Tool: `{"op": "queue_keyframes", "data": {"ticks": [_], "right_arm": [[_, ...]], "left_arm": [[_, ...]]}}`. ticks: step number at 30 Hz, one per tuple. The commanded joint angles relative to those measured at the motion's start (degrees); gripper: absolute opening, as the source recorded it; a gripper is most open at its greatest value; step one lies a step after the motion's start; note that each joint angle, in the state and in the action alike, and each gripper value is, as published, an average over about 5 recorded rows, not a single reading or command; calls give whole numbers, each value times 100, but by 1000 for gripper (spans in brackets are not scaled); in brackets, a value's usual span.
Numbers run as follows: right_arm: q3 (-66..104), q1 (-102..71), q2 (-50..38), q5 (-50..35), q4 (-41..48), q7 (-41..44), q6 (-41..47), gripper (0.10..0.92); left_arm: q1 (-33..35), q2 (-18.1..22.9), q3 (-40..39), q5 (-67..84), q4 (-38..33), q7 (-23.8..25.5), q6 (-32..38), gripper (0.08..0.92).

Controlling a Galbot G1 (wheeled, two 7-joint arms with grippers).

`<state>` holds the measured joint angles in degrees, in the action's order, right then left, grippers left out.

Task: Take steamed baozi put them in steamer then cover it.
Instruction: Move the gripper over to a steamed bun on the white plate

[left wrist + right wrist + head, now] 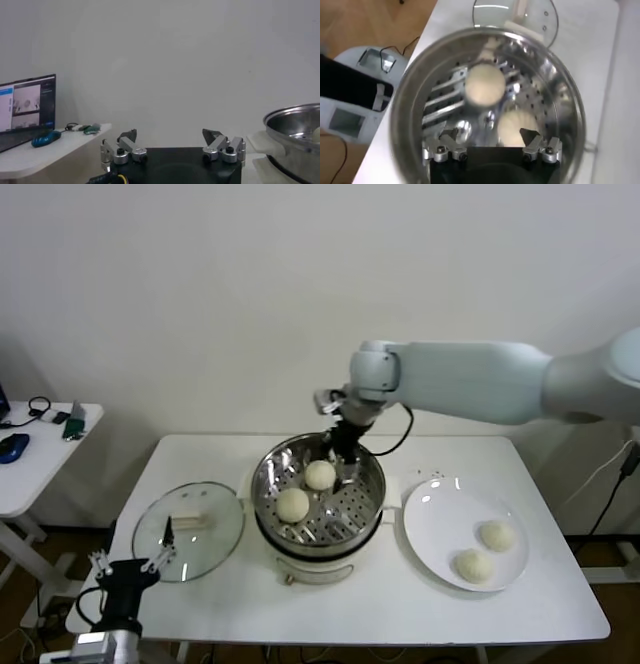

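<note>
Two baozi (306, 490) sit in your steamer (318, 496) at frame centre, two more (485, 550) on the white plate (435, 504) at lower right. Your glass cover (188, 529) lies at lower left. Your right gripper (490, 136) hangs spread and empty above the basket; your left gripper (172, 142) waits parted at the bottom-left corner.

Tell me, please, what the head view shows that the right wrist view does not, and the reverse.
Only the head view shows the white plate holding two steamed baozi, and the left gripper parked low beside the table. Only the right wrist view shows up close the right gripper open, jaws empty. Both show the steamer with two baozi inside and the cover lying beside it.
</note>
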<state>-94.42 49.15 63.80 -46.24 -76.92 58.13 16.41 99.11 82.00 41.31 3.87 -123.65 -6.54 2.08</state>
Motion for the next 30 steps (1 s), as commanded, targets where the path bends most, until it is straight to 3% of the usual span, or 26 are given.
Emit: {"op": "queue_keyframes", "data": {"ticks": [1, 6, 13, 30], "right_arm": [[-226, 585, -2108, 1049, -1167, 429, -370, 823], [14, -96, -3015, 2016, -1369, 480, -476, 823], [1067, -1933, -3638, 3131, -1045, 442, -483, 823], [2523, -4047, -3417, 4068, -54, 480, -592, 823]], "left_arm": [[48, 6, 18, -7, -1, -1, 23, 823], [154, 18, 27, -4, -41, 1, 47, 823], [184, 62, 39, -32, -15, -2, 42, 823], [208, 143, 1, -189, 119, -12, 17, 823]]}}
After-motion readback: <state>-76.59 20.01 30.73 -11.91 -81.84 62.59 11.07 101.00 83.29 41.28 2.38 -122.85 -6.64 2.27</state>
